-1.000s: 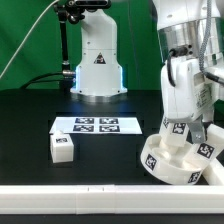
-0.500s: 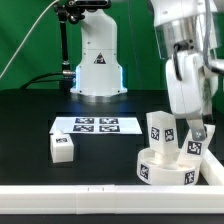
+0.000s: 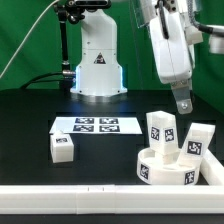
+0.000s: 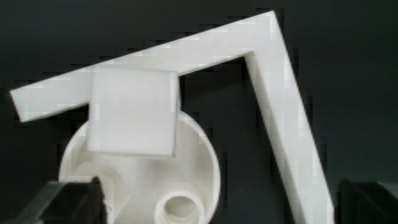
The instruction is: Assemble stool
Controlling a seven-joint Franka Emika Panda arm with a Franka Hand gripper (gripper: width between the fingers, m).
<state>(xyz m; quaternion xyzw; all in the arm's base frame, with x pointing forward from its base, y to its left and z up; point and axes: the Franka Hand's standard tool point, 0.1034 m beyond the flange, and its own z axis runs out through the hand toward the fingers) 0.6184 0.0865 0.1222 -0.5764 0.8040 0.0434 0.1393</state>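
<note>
Now: claw (image 3: 183, 101) hangs high over the exterior view's right, clear of everything. In the wrist view its fingers (image 4: 71, 196) sit far apart at the frame edges with nothing between them, so it is wide open and empty.

Seat disc (image 3: 160, 168) lies flat on the black surface (image 3: 30, 120), near the white rail (image 3: 80, 197). One leg (image 3: 160, 129) stands upright on the disc. A second leg (image 3: 200, 140) leans over the disc's edge, on the exterior view's right; whether it is seated in a hole or only beside the disc, I cannot tell. A loose leg (image 3: 62, 148) lies well apart on the exterior view's left, just beside the marker board (image 3: 97, 125).

Risks, as I judge them:
- Legs at the disc may only be resting in place and not tightened; a brush from the claw on its next descent could tip them.
- Reaching for the loose leg means crossing near the other two.
- Pressing a leg off-centre could skid the disc.
</note>
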